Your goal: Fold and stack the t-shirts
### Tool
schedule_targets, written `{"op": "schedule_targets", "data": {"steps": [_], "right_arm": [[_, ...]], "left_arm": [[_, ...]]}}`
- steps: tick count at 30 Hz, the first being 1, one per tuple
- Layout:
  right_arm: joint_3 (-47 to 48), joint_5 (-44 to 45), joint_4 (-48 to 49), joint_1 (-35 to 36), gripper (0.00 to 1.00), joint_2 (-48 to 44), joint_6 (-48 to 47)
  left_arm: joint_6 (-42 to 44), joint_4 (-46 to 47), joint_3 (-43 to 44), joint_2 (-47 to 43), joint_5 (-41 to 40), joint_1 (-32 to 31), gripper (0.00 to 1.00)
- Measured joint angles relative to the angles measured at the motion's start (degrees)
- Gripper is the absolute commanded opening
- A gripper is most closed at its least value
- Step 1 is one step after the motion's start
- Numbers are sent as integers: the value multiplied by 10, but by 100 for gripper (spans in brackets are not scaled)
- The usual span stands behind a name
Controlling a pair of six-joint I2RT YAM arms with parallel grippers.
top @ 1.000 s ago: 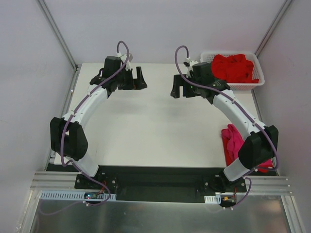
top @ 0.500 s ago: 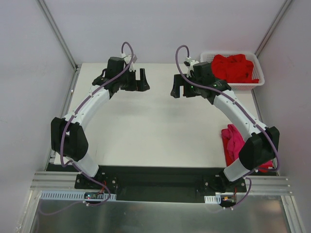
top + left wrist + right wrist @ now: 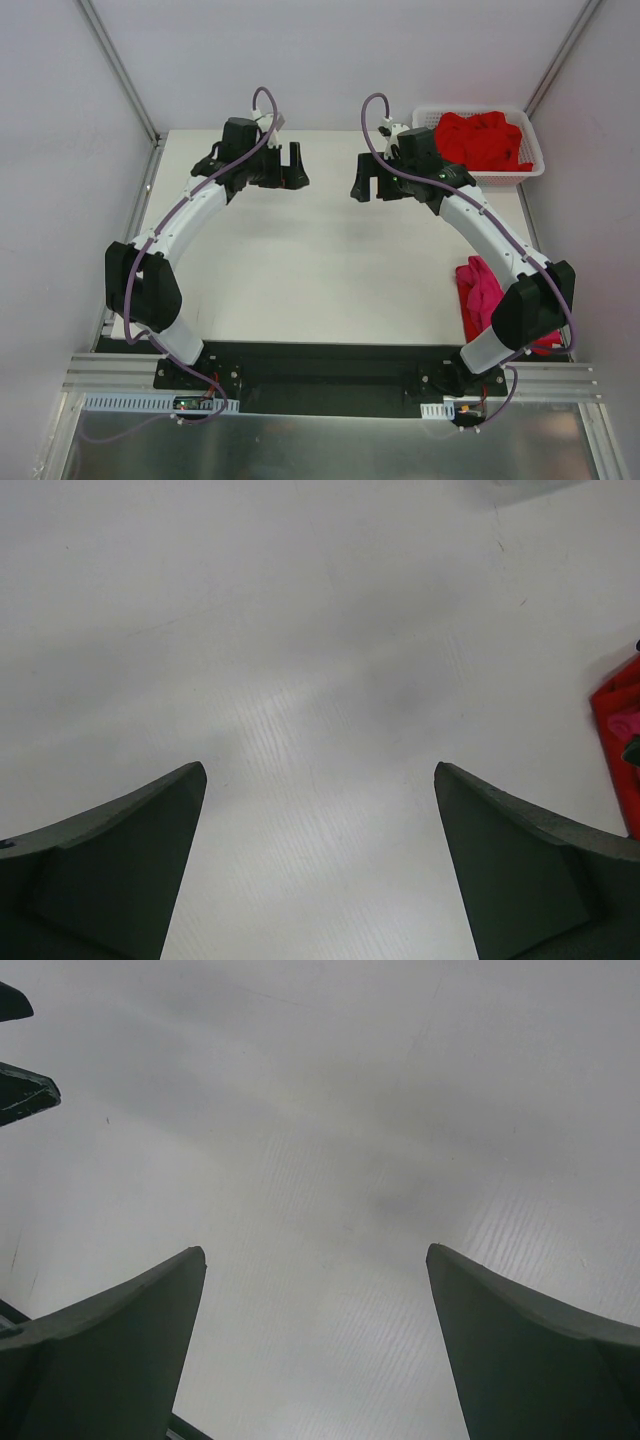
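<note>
1. Gripper state. My left gripper [image 3: 296,165] is hanging over the table [image 3: 320,270] with its jaws spread wide and nothing between them. My right gripper [image 3: 367,185] is doing the same. Both wrist views are showing only bare surface between the fingers.

2. Recent change. Over the last second my left gripper has been shifting a little inward, toward my right gripper, so the gap between the two is narrowing. My right gripper has not been moving.

3. Location of the shirts.
- The red shirts [image 3: 485,140] are lying bunched in the basket [image 3: 535,165], just beyond my right gripper on its outer side and well apart from my left gripper.
- The pink shirt [image 3: 480,295] is lying behind my right gripper, back toward that arm's base, partly hidden by the arm.
- A strip of red cloth [image 3: 620,730] is showing at the right edge of the left wrist view; I cannot tell which shirt it is.

4. Meaning for the task. No shirt is spread between my grippers. I am judging that a fresh shirt must come out of the basket next, and that my right gripper is better placed for it.
</note>
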Motion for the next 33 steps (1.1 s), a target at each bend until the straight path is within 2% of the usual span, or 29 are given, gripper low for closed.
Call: {"op": "schedule_targets", "data": {"steps": [33], "right_arm": [[13,-7,0,19,96,0,0]], "left_arm": [[0,0,0,0,-15,-19,99]]}}
